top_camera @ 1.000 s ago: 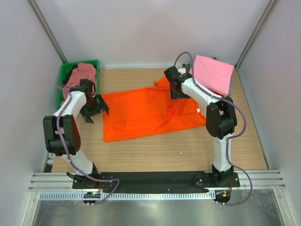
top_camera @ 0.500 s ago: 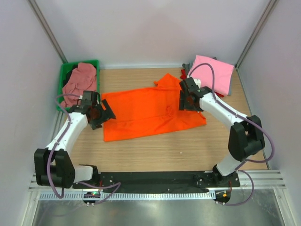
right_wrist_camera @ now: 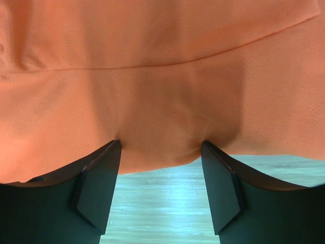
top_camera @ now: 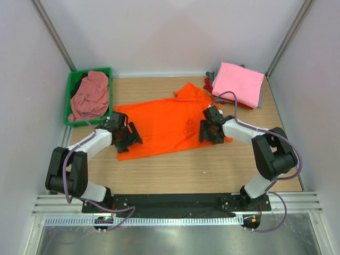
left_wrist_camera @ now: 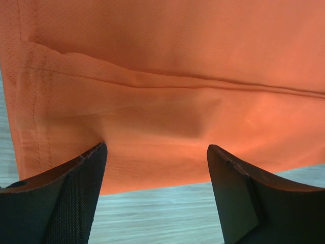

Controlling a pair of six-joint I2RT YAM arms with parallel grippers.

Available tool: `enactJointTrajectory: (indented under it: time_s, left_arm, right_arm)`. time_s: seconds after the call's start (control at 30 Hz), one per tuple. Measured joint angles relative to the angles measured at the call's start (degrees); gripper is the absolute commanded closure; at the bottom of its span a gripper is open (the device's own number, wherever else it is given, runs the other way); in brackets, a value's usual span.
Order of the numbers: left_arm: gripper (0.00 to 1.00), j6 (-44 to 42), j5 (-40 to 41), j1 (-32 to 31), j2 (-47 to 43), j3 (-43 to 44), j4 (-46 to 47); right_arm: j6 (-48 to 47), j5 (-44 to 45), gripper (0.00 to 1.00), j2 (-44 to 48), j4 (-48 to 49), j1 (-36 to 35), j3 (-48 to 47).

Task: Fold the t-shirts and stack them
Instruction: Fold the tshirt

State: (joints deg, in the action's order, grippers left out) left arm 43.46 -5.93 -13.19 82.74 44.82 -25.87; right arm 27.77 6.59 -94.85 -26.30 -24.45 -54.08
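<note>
At the middle of the worktop [top_camera: 186,170], seen from above, the orange t-shirt [top_camera: 170,123] lies spread flat, its long side running left to right and a sleeve pointing toward the far edge. The left gripper [top_camera: 126,137] sits low at the shirt's near-left corner, and the right gripper [top_camera: 209,132] sits low at its near-right edge, both over the cloth's border. In the far-right corner a folded pink t-shirt [top_camera: 239,84] tops a stack, with a grey t-shirt [top_camera: 211,76] and a red t-shirt [top_camera: 208,84] peeking out beneath it on the left side. In the far-left corner the green bin [top_camera: 70,89] holds a crumpled dusty-pink t-shirt [top_camera: 91,94]. In the left wrist view, the two dark fingers [left_wrist_camera: 66,198] stand wide apart, and the stitched hem of the orange cloth [left_wrist_camera: 167,61] fills the upper part of the picture; its lower edge runs across the gap between the fingertips, with pale wood below. Whether the tips touch the fabric cannot be told. In the right wrist view, the fingers [right_wrist_camera: 96,188] are likewise spread wide, and the shirt's edge sags between their tips, a seam crossing the cloth above and bare wood showing beneath.
</note>
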Motion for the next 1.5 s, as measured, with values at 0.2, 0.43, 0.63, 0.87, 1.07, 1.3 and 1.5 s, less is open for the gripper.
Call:
enactJointTrajectory:
  time_s: [0.2, 0.43, 0.63, 0.87, 1.07, 1.3, 1.5]
  left_arm:
    - [0.20, 0.70, 0.94, -0.20, 1.01, -1.31, 1.77]
    - [0.20, 1.46, 2.45, -0.35, -0.52, -2.58, 1.75]
    - [0.18, 2.60, 3.98, -0.94, -7.08, -6.75, -3.48]
    - [0.16, 8.44, 4.92, -10.49, -22.64, -9.03, -14.62]
    - [0.07, 11.37, 7.39, -15.34, -33.73, -3.54, -27.08]
    - [0.00, 0.50, 19.17, -15.34, -34.82, 13.99, -31.21]
    - [0.00, -7.43, 25.79, -15.30, -36.06, 11.63, -30.18]
  right_arm:
    - [1.92, 0.28, 0.35, 3.56, 6.05, 0.17, 5.09]
    - [8.85, -2.99, 0.34, 15.74, 8.81, -0.31, 16.61]
    - [17.88, -5.16, 0.34, 28.46, 3.89, -8.94, 24.96]
    - [31.87, -2.36, 0.31, 40.33, -8.81, -27.71, 26.27]
    - [36.65, 4.94, 0.21, 49.72, -22.86, -30.47, 19.63]
    - [24.04, 9.27, 0.21, 36.17, -20.63, -20.24, 2.49]
    - [9.64, 6.75, 0.25, 15.65, -14.01, -4.00, -10.12]
